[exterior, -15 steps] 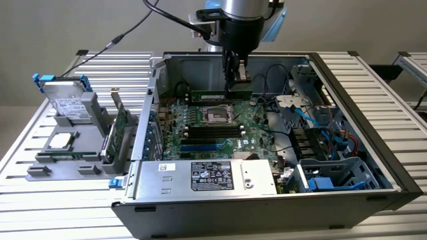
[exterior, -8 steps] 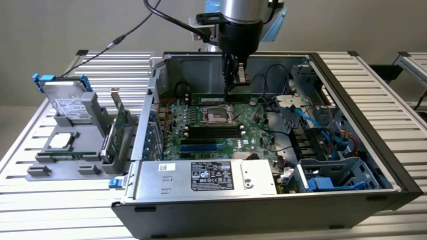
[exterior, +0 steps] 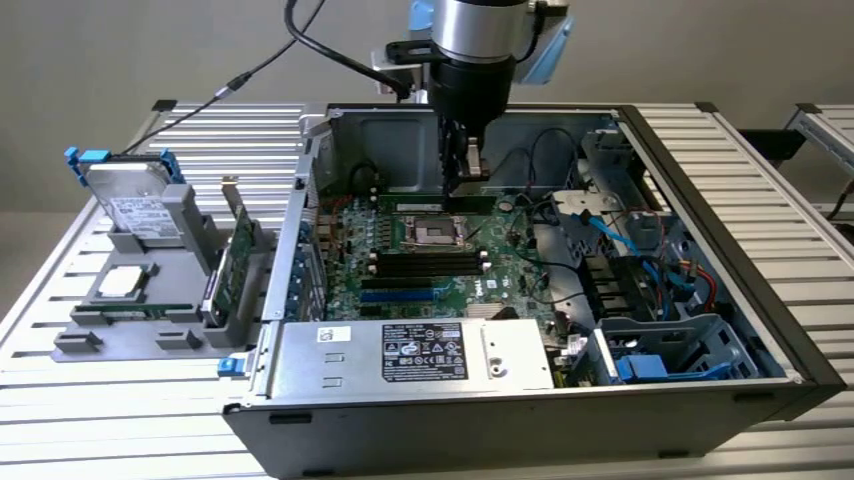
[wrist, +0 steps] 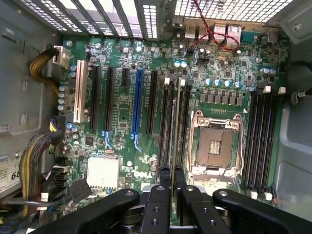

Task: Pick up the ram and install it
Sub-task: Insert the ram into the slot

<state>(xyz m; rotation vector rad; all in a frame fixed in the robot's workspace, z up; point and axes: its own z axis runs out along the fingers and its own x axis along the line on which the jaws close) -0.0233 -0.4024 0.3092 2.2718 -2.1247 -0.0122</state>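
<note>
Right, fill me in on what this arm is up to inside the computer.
The robot arm has reached down into the open computer case. Its pincer is shut on the ram, a thin stick seen edge-on. The stick is lined up along the long black slots beside the CPU socket on the motherboard. Whether it is seated in a slot cannot be told.

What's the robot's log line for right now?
gripper: shut on ram | ram: edge-on at memory slots beside CPU socket | seated: cannot tell
</note>
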